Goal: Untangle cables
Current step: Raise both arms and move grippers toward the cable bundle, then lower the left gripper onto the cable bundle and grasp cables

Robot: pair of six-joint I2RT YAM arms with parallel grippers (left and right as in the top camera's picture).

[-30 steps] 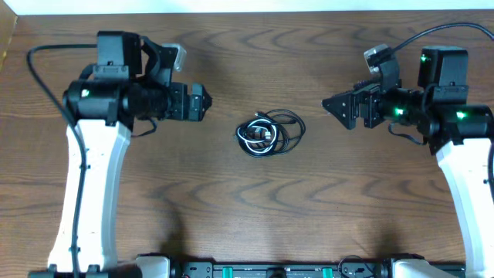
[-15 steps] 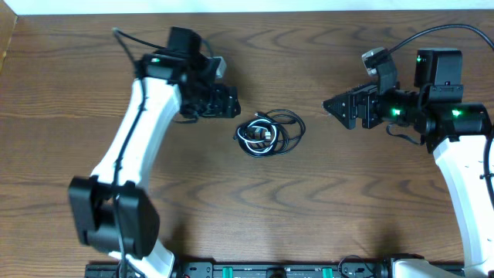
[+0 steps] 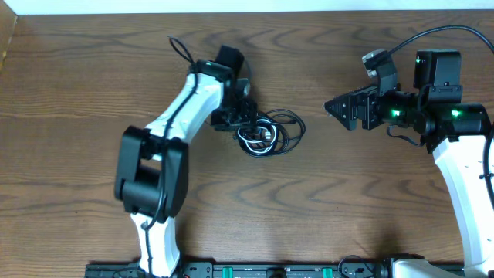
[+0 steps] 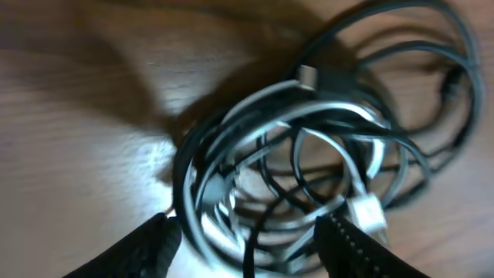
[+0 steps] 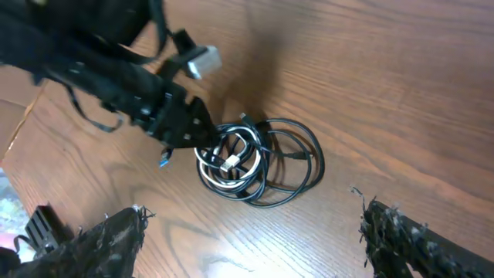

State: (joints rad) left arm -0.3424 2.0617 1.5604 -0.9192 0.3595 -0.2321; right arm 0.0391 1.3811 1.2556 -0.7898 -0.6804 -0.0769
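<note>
The cables [image 3: 272, 133] lie in one tangled coil at the table's middle, black loops wound with a white one. In the left wrist view the cables [image 4: 309, 147] fill the middle and right of the frame, and a white plug [image 4: 367, 212] shows at the lower right. My left gripper [image 3: 245, 125] is down at the coil's left side. Its jaws [image 4: 248, 249] are open and straddle the nearest loops. My right gripper [image 3: 332, 106] hangs open well to the right of the coil, and nothing is between its fingers [image 5: 108, 247]. From the right wrist view the cables [image 5: 262, 166] lie ahead, with the left gripper [image 5: 193, 127] at their left rim.
A thick black cord [image 3: 440, 31] runs from the right arm's wrist, and another [image 3: 180, 50] loops behind the left arm. The table's far edge [image 3: 247, 8] is at the top. An equipment rail [image 3: 270, 270] lines the near edge.
The left arm swung right across the table and came down onto the coil's left side, its jaws narrowing. The right arm has barely moved. The coil lies where it was.
</note>
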